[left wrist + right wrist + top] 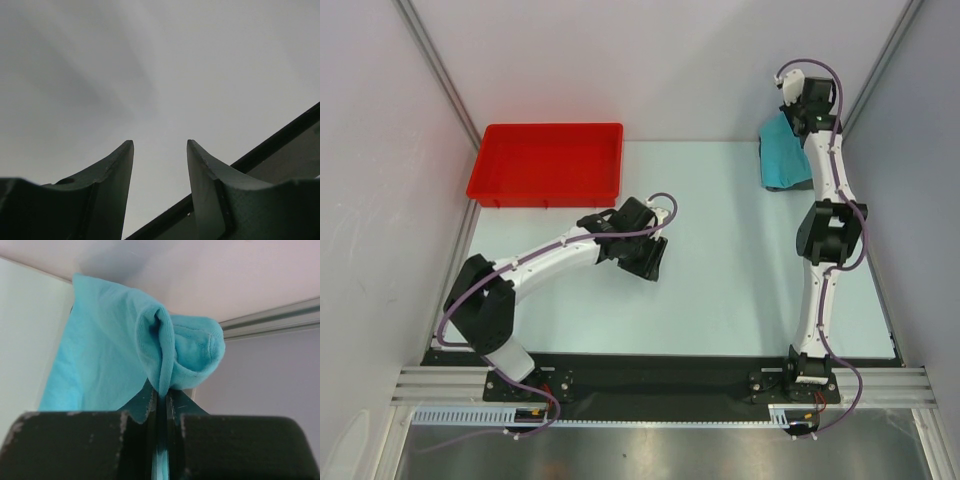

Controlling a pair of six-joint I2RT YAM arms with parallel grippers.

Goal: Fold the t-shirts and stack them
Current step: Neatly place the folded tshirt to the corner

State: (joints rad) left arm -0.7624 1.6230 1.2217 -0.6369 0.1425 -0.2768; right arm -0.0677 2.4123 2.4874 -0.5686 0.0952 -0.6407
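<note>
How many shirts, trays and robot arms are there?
Shirts: 1 for sure, the turquoise t-shirt, pinched in the right gripper; a dark edge under it may be another.
Trays: 1, the red tray.
Robot arms: 2, the left arm and the right arm.
Total: 4.

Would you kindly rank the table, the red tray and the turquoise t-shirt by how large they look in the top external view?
1. Table, clearly the largest.
2. Red tray.
3. Turquoise t-shirt, the smallest as seen. It is only partly visible, pinched in the right claw, so its full size is unsure.
</note>
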